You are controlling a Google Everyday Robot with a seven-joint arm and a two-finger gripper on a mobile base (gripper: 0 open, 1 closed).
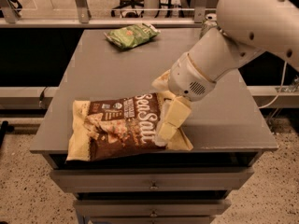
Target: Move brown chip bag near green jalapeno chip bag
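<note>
The brown chip bag [119, 127] lies flat at the front edge of the grey table [117, 78], its "Sea Salt" lettering facing up. The green jalapeno chip bag [132, 35] lies at the table's far edge, well apart from the brown bag. My gripper [166, 101] is open and hangs over the right end of the brown bag. One cream finger [170, 121] rests on the bag's right end and the other finger [161, 80] is just behind the bag. The bag lies on the table, not lifted.
A drink can [209, 21] stands at the far right of the table, mostly hidden behind my arm [224, 55]. Drawers [152, 181] sit under the table front. A railing and office chairs are beyond the far edge.
</note>
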